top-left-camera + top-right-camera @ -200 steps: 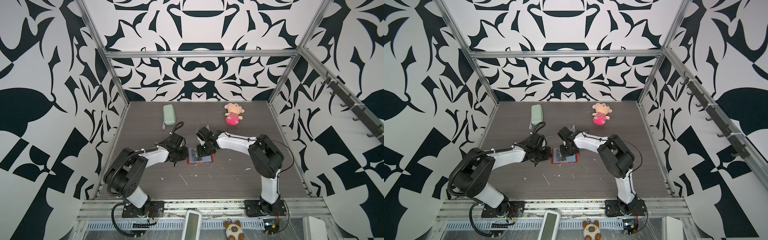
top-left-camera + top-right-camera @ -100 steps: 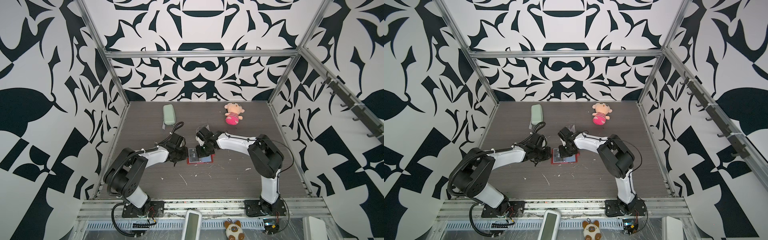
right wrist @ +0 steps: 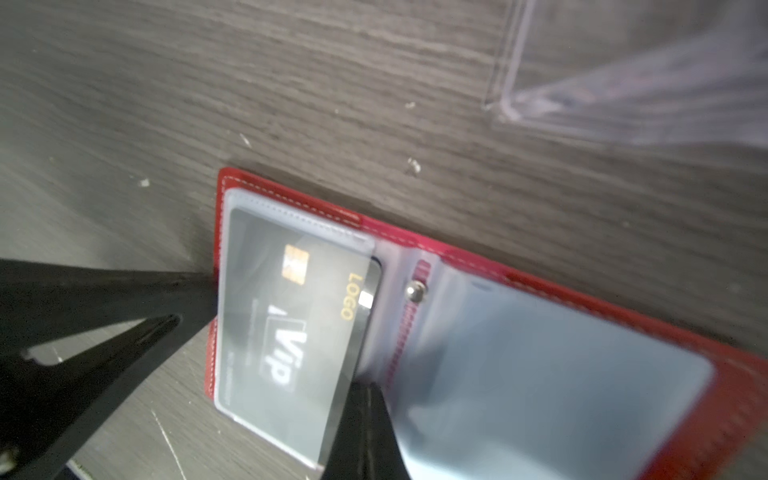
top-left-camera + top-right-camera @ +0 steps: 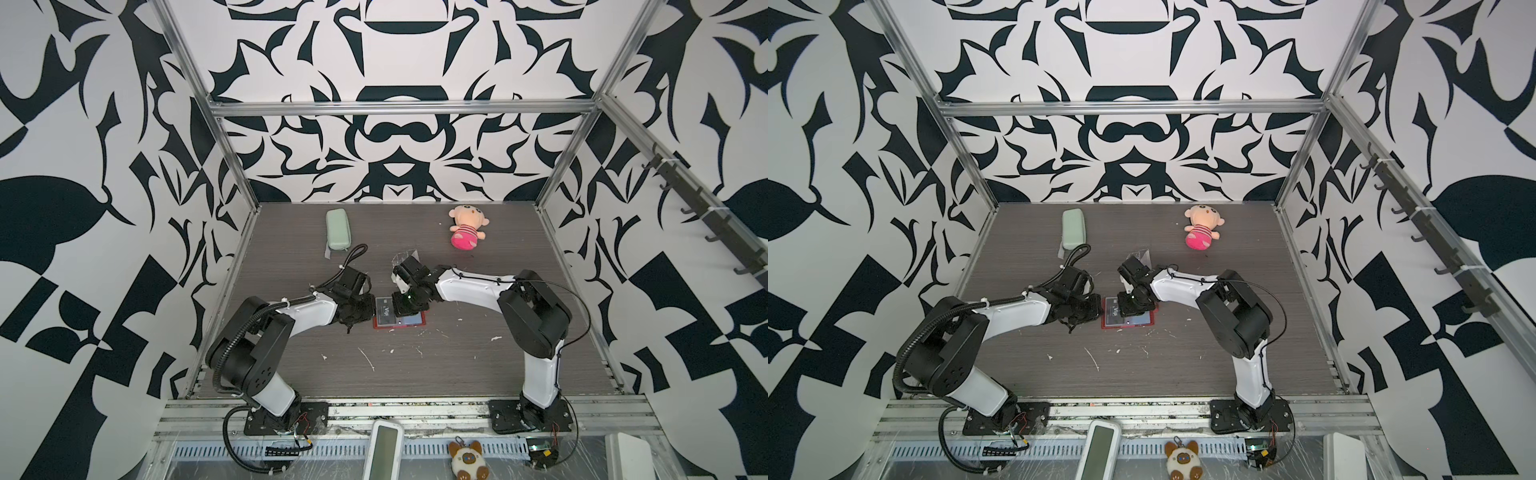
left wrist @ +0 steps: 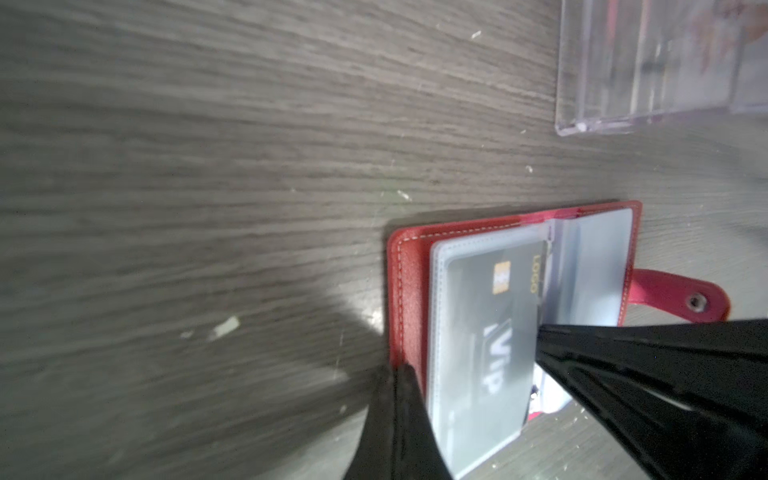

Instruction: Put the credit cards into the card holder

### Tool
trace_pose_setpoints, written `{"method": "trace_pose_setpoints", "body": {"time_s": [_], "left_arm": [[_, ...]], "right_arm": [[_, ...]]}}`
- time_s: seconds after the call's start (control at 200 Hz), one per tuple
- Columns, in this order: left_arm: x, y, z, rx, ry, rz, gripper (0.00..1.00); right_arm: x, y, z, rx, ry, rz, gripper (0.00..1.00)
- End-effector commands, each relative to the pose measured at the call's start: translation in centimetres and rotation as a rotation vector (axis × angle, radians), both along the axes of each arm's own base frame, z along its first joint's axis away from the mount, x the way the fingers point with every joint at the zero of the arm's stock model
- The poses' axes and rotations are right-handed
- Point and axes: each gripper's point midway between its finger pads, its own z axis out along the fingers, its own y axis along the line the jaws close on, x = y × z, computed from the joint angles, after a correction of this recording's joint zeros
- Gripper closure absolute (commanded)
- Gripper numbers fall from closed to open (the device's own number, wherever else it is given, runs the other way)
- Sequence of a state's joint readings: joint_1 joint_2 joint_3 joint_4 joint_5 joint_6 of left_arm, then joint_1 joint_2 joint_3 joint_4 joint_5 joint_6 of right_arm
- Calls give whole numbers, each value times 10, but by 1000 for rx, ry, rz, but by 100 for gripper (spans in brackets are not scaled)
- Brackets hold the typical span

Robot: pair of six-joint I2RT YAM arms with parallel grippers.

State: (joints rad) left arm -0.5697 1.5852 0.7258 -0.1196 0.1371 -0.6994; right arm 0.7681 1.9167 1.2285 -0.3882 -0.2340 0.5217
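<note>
The red card holder (image 4: pixel 419 325) (image 4: pixel 1152 321) lies open on the table's middle, clear sleeve pages up. A dark credit card (image 4: pixel 385 312) (image 4: pixel 1116 311) with "VIP" lettering sits in its left sleeve (image 5: pixel 494 324) (image 3: pixel 299 316), one long edge still out at the spine. My left gripper (image 4: pixel 371 312) (image 5: pixel 405 370) is shut, its tip against the holder's red outer edge (image 5: pixel 409 291). My right gripper (image 4: pixel 405 309) (image 3: pixel 368 388) is shut, its tip against the card's edge by the spine. Other credit cards are out of view.
A clear acrylic box (image 4: pixel 405 255) (image 5: pixel 648 70) stands just behind the holder. A pale green zip case (image 4: pixel 337 229) lies at the back left, a pink plush doll (image 4: pixel 466 227) at the back right. White scraps (image 4: pixel 368 359) dot the table in front.
The dark card shows further over the holder's left page than a second ago. The right gripper tip has shifted slightly with it. The left arm has stayed put.
</note>
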Motion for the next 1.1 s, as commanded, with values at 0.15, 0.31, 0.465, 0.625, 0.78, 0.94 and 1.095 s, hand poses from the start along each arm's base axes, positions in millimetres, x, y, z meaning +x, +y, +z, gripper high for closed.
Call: {"method": "trace_pose_setpoints", "body": {"time_s": [0.15,0.31,0.465,0.625,0.78,0.94,1.095], "left_arm": [[-17,32,12,124,-8,34,67],[-12,21,31,74,-60,6,59],[-13,-7,42,-18,-82,-76,59],[-14,-39,47,-97,-80,-164,59],[-14,-65,45,-171,-69,-225,59],[-10,-76,36,-199,-51,-233,65],[-8,-86,30,-242,-37,-247,68]], "right_arm": [[15,-32,30,-27,-120,-91,100],[10,-45,19,-58,-90,-92,100],[8,-51,13,-85,-82,-95,100],[5,-55,6,-116,-68,-84,100],[2,-57,-1,-127,-53,-80,100],[0,-58,-6,-133,-45,-79,100],[-2,-58,-11,-132,-32,-75,100]]}}
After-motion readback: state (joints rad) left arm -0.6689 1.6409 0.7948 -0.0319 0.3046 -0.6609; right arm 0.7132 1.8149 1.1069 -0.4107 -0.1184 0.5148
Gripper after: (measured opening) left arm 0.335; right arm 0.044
